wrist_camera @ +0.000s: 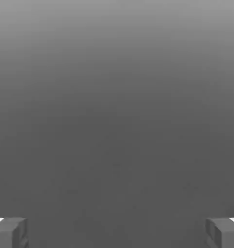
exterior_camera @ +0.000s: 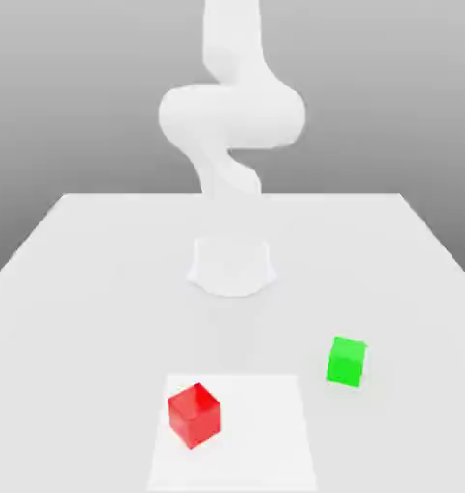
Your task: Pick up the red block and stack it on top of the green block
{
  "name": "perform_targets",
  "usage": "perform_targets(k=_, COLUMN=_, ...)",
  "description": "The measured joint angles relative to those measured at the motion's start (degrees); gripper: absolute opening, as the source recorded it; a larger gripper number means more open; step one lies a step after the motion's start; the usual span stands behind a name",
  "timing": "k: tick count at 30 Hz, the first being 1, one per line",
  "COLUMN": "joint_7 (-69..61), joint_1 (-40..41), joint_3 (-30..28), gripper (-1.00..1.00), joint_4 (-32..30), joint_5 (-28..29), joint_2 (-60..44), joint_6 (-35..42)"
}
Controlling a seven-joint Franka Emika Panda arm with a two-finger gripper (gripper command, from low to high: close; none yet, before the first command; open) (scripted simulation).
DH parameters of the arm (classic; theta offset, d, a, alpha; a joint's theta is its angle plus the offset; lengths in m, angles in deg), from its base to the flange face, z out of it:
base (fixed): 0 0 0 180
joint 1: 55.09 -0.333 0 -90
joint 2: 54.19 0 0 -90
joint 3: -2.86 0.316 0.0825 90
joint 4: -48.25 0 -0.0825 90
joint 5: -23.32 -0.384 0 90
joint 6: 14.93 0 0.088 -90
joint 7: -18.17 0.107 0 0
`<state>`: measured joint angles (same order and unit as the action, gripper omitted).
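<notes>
Exterior view: the white square [exterior_camera: 265,433] serves as the reference landmark and lies flat on the bench [exterior_camera: 91,337], lighter in tone than the surface around it. The red block [exterior_camera: 194,416], a cube with plain faces, is located on the white square, toward its edge on the exterior view's left. The block is turned at an angle to the edges of the square, so that one corner points toward the near side of the bench. The green block [exterior_camera: 347,362], also a plain cube, is located off the white square, on the bench beyond its far corner at the exterior view's right. The two blocks are apart, and each rests on its own support. The base [exterior_camera: 232,268] of the arm stands on the bench behind the white square, farther from the exterior camera than either block. The white arm [exterior_camera: 232,116] rises from this base and extends past the upper edge of the exterior view. In the hand view, the jaws [wrist_camera: 117,235] are spread wide, one finger at each side, with nothing gripped between them. The space between the jaws is plain grey, darker toward the fingers and lighter away from them.
</notes>
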<state>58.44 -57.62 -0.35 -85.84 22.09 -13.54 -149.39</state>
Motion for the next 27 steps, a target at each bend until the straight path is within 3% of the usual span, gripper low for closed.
perform_targets(k=13, joint_7=-29.76, joint_1=-9.01, joint_3=-11.62, gripper=0.0, joint_4=-12.15, joint_5=-6.88, joint_2=-28.0, joint_6=-14.03)
perform_targets(k=22, joint_7=-42.74, joint_1=-8.14, joint_3=-13.34, gripper=0.0, joint_4=-19.67, joint_5=-3.33, joint_2=-45.0, joint_6=-24.17)
perform_targets(k=27, joint_7=-47.46, joint_1=-5.73, joint_3=-9.77, gripper=0.0, joint_4=-18.79, joint_5=-8.59, joint_2=-52.81, joint_6=-30.41)
